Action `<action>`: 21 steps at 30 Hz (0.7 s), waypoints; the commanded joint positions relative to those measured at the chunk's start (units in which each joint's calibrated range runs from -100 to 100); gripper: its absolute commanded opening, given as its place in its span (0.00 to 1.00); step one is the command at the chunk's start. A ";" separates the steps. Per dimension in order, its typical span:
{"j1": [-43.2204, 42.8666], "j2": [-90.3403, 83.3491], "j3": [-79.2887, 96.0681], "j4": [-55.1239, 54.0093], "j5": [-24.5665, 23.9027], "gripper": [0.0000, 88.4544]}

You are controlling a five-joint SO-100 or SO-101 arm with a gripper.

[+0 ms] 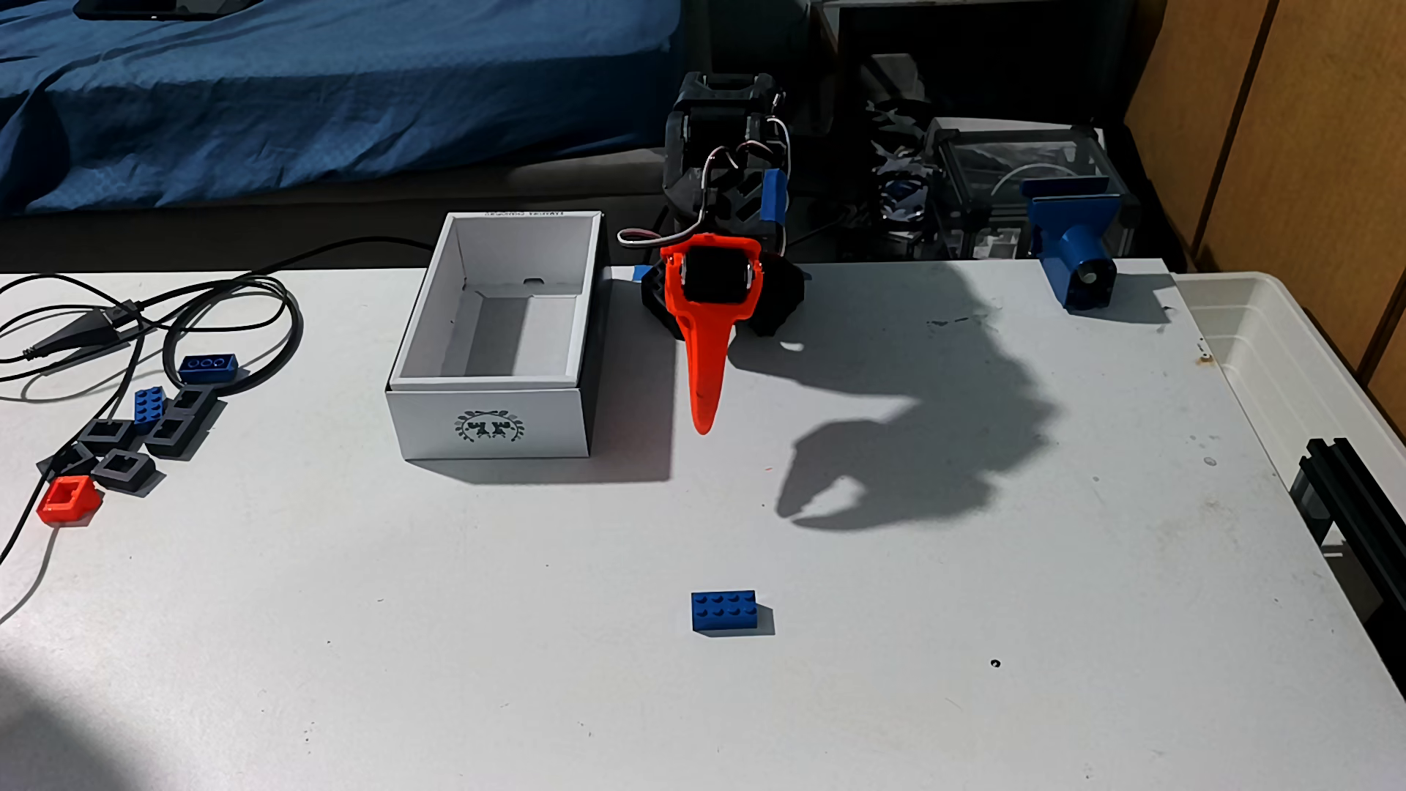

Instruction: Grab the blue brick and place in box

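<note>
One orange-fingered tool (703,426) hangs above the white surface (913,608), its long tapered finger pointing down toward the near side; from this angle the fingers overlap into a single orange shape, so I cannot tell how far apart they stand, though the shadow on the surface to its right shows two tips a little apart. The tool grips nothing. Just to its left stands the box (491,426), white, open at the top and empty, with a dark wreath emblem on its near wall. The blue brick (724,611) lies studs up on the surface, well apart from the tool on the near side and almost straight below it in the fixed view, touching nothing. Far to the left lies a cluster of small parts: a smaller square blue brick (149,403), a darker blue brick (208,367) showing round tubes, several dark grey pieces (122,465) and a red piece (67,500), beside black cables (228,304). At the far right edge of the surface sits a blue mount (1076,251).
</note>
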 commanded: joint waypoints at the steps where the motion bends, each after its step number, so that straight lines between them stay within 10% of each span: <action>1: 0.37 -0.25 -0.35 0.12 0.18 0.01; 21: 0.07 -0.25 -0.35 -0.05 0.18 0.01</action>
